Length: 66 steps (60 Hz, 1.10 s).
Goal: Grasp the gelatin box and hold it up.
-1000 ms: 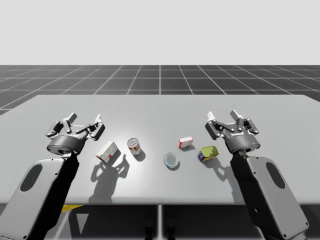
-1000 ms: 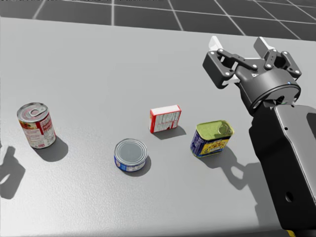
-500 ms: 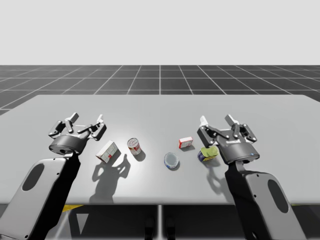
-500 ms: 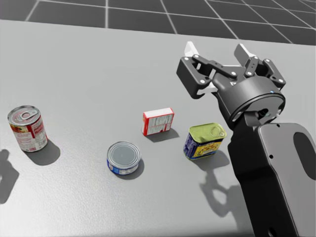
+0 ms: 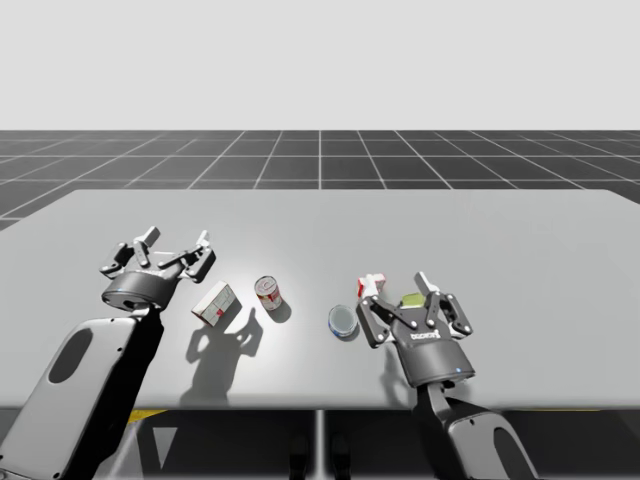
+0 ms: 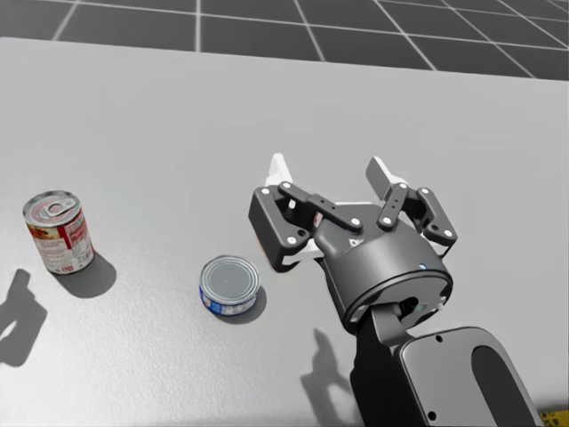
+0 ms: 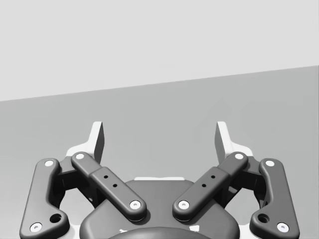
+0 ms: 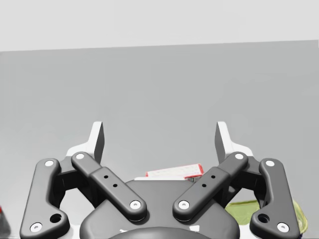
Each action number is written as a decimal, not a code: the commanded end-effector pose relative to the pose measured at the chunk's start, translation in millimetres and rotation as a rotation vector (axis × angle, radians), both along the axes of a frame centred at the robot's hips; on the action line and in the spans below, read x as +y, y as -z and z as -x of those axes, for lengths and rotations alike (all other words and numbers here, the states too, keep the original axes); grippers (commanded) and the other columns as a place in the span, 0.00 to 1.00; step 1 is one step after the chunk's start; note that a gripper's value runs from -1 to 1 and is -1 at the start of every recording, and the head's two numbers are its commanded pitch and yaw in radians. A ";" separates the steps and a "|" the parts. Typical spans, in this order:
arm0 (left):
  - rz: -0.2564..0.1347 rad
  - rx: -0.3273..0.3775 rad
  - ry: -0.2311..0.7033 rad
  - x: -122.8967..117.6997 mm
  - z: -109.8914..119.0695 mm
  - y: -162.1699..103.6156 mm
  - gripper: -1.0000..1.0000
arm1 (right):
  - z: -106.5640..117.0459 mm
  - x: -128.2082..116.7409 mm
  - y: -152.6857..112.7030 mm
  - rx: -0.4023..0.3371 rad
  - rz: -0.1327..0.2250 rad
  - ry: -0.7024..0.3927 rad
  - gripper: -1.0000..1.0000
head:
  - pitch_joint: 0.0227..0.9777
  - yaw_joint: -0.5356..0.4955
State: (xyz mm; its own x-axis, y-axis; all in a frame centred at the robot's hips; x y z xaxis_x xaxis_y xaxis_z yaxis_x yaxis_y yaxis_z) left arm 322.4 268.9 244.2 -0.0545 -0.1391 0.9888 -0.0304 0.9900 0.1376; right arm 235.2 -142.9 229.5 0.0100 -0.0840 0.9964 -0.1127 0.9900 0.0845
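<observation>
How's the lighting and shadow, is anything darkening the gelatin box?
High view: hard shadows fall toward the near table edge, with a bright patch by the red can; the gelatin box is partly covered by my right hand, not by shadow. Head view: the flat can's short shadow lies clear of the box. Right wrist view: the box is evenly lit, no glare.

Grey table (image 5: 320, 215) fills the mid band of the high view, w/ five items in a loose row just below frame centre. L to R: a white-and-red box (image 5: 215, 302) lying at an angle, an upright red can (image 5: 267, 293) near it, a flat blue can (image 5: 343, 320) w/ silver lid up and standing apart. Right of centre sit a small red-white box (image 5: 374, 281) & a green-topped tin (image 5: 411, 299) close together, both partly hidden.
</observation>
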 end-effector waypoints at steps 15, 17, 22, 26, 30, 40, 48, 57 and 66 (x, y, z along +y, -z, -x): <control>0.000 -0.001 -0.001 -1.3 0.9 0.7 0.00 | 12.8 38.2 46.6 0.093 0.026 0.012 0.00 | 0.80 0.33; 0.000 -0.001 -0.001 -1.3 0.9 0.7 0.00 | 12.1 39.0 48.4 0.095 0.028 0.013 0.00 | 0.80 0.33; 0.001 -0.002 -0.001 -1.3 1.0 0.6 0.00 | 9.4 39.8 51.6 0.114 0.020 0.010 0.00 | 0.80 0.33; 0.001 -0.003 0.000 -1.4 1.1 0.5 0.00 | 4.8 40.3 56.5 0.125 0.026 0.026 0.00 | 0.80 0.33; 0.002 -0.003 0.000 -1.4 1.2 0.5 0.00 | 1.6 40.6 60.2 0.128 0.037 0.040 0.00 | 0.80 0.33; 0.003 -0.005 0.000 -1.2 1.5 0.1 0.00 | -12.0 39.2 73.0 0.157 0.058 0.094 0.00 | 0.81 0.34; 0.004 -0.006 0.000 -1.2 1.7 -0.1 0.00 | -20.3 40.6 82.4 0.183 0.068 0.116 0.00 | 0.81 0.34; 0.006 -0.008 0.001 -1.1 1.9 -0.5 0.00 | -29.3 40.2 90.1 0.212 0.057 0.124 0.00 | 0.81 0.34; 0.007 -0.010 0.001 -1.2 2.3 -0.8 0.00 | -38.5 36.1 93.6 0.220 0.065 0.152 0.00 | 0.82 0.34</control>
State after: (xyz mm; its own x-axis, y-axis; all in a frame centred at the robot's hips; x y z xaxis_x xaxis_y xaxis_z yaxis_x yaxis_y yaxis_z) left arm 320.3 267.7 244.6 -0.0628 -0.1334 0.9891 -0.0306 0.9908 0.1317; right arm 264.5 -102.5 142.4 0.2070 -0.0384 0.9776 0.0275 0.9991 0.0334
